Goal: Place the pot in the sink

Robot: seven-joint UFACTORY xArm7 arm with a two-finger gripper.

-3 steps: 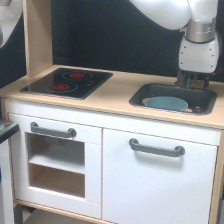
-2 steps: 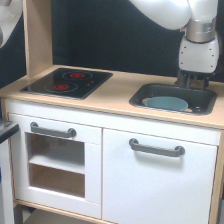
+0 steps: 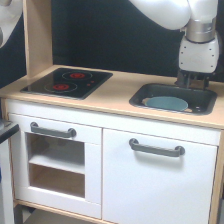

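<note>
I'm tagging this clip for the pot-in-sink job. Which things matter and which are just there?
Part of the job:
pot, sitting in the basin
sink
gripper, above the sink's far edge

Just there:
stovetop
cabinet door handle
left oven door handle

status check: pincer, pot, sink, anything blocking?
Pincer above the sink's back rim, jaw state unclear. Pot sits inside sink, apart from the pincer. Nothing else visible in the basin.
</note>
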